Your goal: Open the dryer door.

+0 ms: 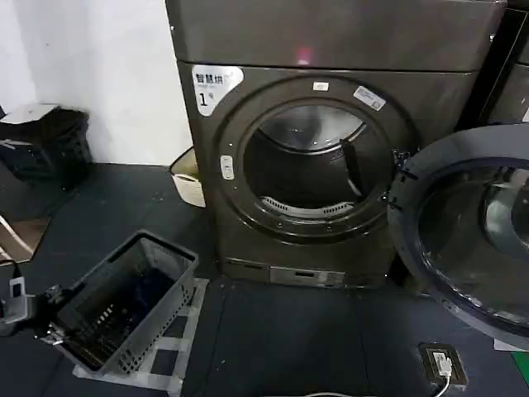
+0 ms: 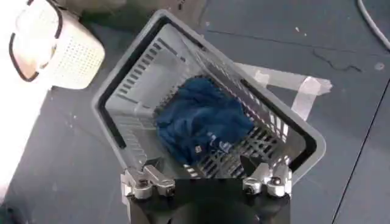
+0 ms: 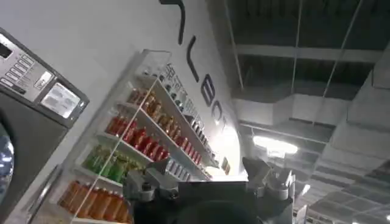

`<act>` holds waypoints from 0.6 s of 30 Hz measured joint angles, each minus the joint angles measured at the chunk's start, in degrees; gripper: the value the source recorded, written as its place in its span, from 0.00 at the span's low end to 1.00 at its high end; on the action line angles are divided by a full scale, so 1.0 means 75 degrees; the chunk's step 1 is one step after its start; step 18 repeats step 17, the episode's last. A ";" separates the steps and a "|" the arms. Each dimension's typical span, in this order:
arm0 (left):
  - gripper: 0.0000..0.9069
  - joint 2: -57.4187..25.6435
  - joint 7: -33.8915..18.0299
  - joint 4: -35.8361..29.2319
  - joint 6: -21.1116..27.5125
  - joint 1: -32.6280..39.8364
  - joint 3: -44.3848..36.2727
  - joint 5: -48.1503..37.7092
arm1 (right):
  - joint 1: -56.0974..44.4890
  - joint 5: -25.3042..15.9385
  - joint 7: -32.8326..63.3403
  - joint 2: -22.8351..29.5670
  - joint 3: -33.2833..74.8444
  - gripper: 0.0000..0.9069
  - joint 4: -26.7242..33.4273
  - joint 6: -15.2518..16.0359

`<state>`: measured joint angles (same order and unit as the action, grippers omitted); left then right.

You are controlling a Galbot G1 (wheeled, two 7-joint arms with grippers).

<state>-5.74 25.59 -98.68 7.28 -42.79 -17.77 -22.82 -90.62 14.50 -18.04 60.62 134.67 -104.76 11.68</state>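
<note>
Already the dryer (image 1: 331,165), the dark grey machine with the white "1" sticker, sits far centre with its drum mouth fully exposed, so the task looks done or nearly so. Its dryer door (image 1: 471,240) hangs swung wide to the right on right-side hinges, chrome ring and tinted glass facing near, well clear of the opening; that leaves room to load. Near left on the dark floor (image 1: 289,339) a grey basket (image 1: 124,306) stands upright at an angle to the machine, likely staged for loading; the left wrist view shows blue cloth (image 2: 201,125) bunched inside it. A white basket (image 1: 188,178) stands beside the dryer's left side, out of the way. The left gripper (image 2: 207,182) hovers above the grey basket, fingers apart, holding nothing, looks parked. The right gripper (image 3: 210,182) points up toward shelves of bottles (image 3: 134,140) and the ceiling, fingers apart, empty, apparently off the door.
</note>
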 joint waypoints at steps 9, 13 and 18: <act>1.00 -0.0012 0.0010 -0.0047 0.0046 -0.0002 0.0001 0.0119 | 0.0018 -0.0005 -0.0012 -0.0004 0.0024 1.00 0.0034 0.0001; 1.00 -0.0021 0.0010 -0.0039 0.0088 -0.0044 0.0001 0.0157 | 0.0055 -0.0008 -0.0010 -0.0006 -0.0003 1.00 0.0047 0.0005; 1.00 -0.0022 0.0012 -0.0042 0.0121 -0.0050 0.0000 0.0146 | 0.0090 -0.0026 -0.0013 -0.0004 -0.0054 1.00 0.0044 0.0000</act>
